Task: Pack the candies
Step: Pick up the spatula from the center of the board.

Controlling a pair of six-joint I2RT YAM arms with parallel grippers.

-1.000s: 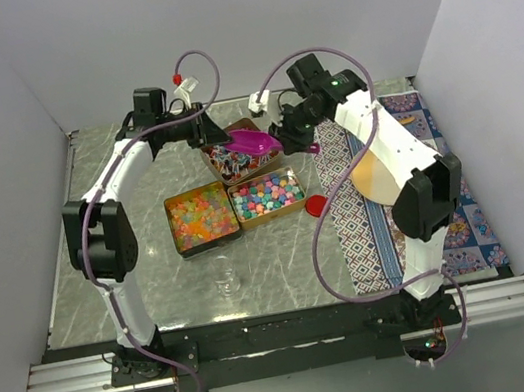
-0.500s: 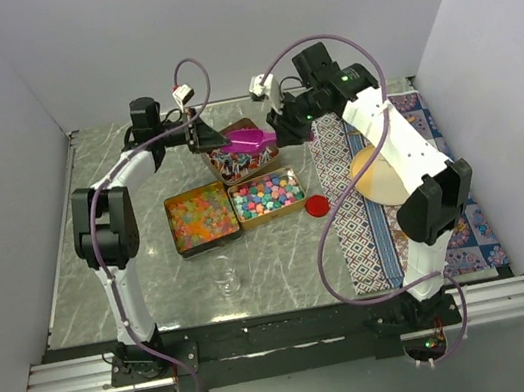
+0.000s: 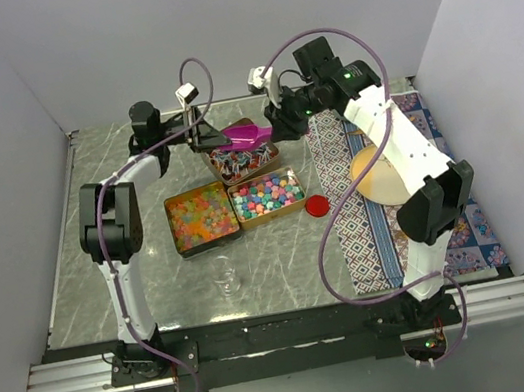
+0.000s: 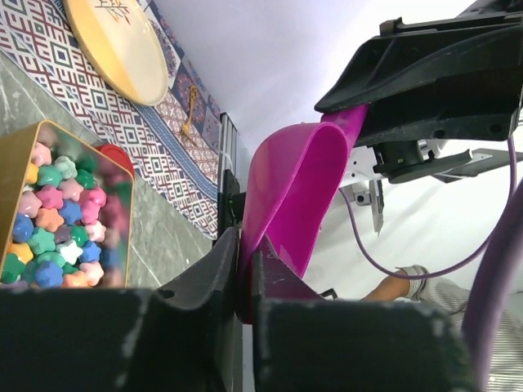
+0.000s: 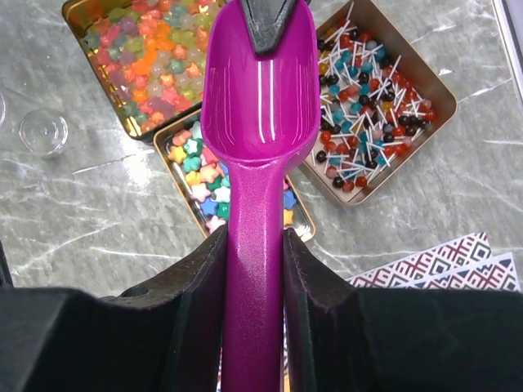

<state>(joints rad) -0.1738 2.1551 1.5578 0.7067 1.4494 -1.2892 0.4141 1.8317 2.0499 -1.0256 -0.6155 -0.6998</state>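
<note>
The purple scoop (image 3: 243, 136) hangs empty in the air above the back tin. My right gripper (image 3: 275, 125) is shut on its handle (image 5: 253, 269). My left gripper (image 3: 208, 136) is shut on the front rim of its bowl (image 4: 298, 188); the left gripper's (image 4: 245, 245) jaws pinch the thin edge. The candies lie in three gold tins: orange-yellow jelly bits (image 3: 202, 217), pastel star-shaped pieces (image 3: 266, 195), and red, blue and white stick candies (image 3: 242, 162). All three show under the scoop in the right wrist view: jelly (image 5: 155, 57), pastels (image 5: 196, 175), stick candies (image 5: 372, 106).
A flat red lid (image 3: 318, 205) lies right of the pastel tin. A small clear jar (image 3: 226, 281) stands on the marble table nearer the bases. A patterned cloth (image 3: 348, 221) with a round yellow plate (image 3: 375, 176) covers the right side.
The left gripper has stayed nearly in place and has closed on the scoop's front rim. The right gripper has carried the scoop slightly back and levelled it.
</note>
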